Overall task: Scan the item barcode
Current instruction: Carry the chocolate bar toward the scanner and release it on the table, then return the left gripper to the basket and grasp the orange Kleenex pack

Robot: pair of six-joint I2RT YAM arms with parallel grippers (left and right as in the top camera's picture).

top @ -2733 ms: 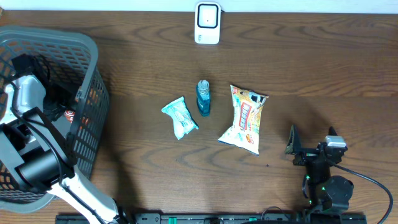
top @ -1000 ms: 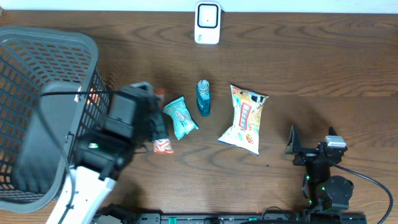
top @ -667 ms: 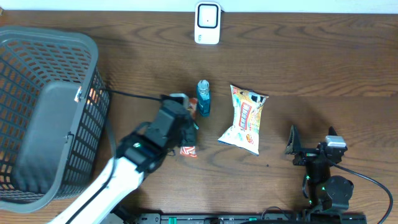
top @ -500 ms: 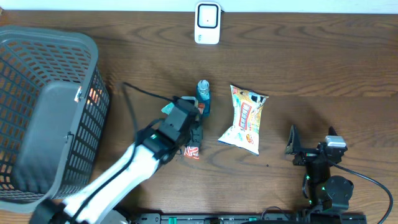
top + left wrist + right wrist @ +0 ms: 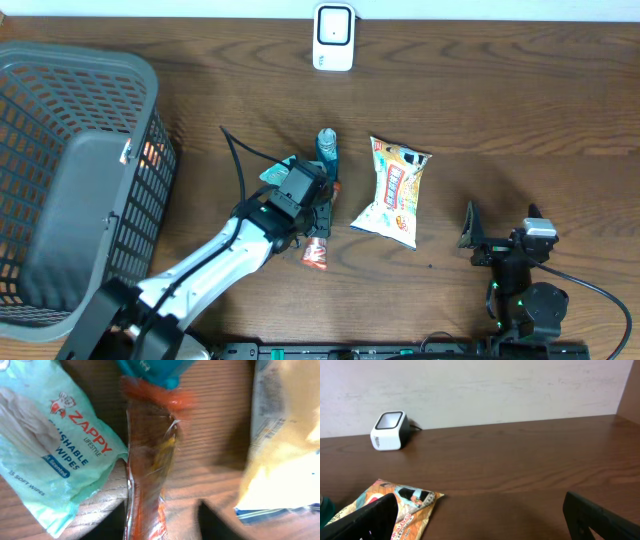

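Observation:
A small red-orange snack packet [image 5: 315,255] [image 5: 149,475] lies on the table between the teal wipes pack [image 5: 272,172] [image 5: 45,455] and the chips bag [image 5: 394,190]. My left gripper [image 5: 312,228] [image 5: 165,519] hovers low over it with its jaws apart. The packet runs up between the fingers [image 5: 214,521], close to the left one, with a gap on the right. The white barcode scanner [image 5: 334,37] [image 5: 389,431] stands at the far edge. My right gripper [image 5: 500,232] [image 5: 482,525] rests open and empty at the front right.
A grey mesh basket [image 5: 90,52] fills the left side. A blue bottle [image 5: 327,150] [image 5: 150,367] lies just beyond the packet. The chips bag [image 5: 400,502] lies to the left of the right gripper's left finger. A wall rises behind the scanner.
My left arm came out of the basket with the red packet and carried it right, between the wipes and the chips. Its jaws have since parted and the packet lies on the table.

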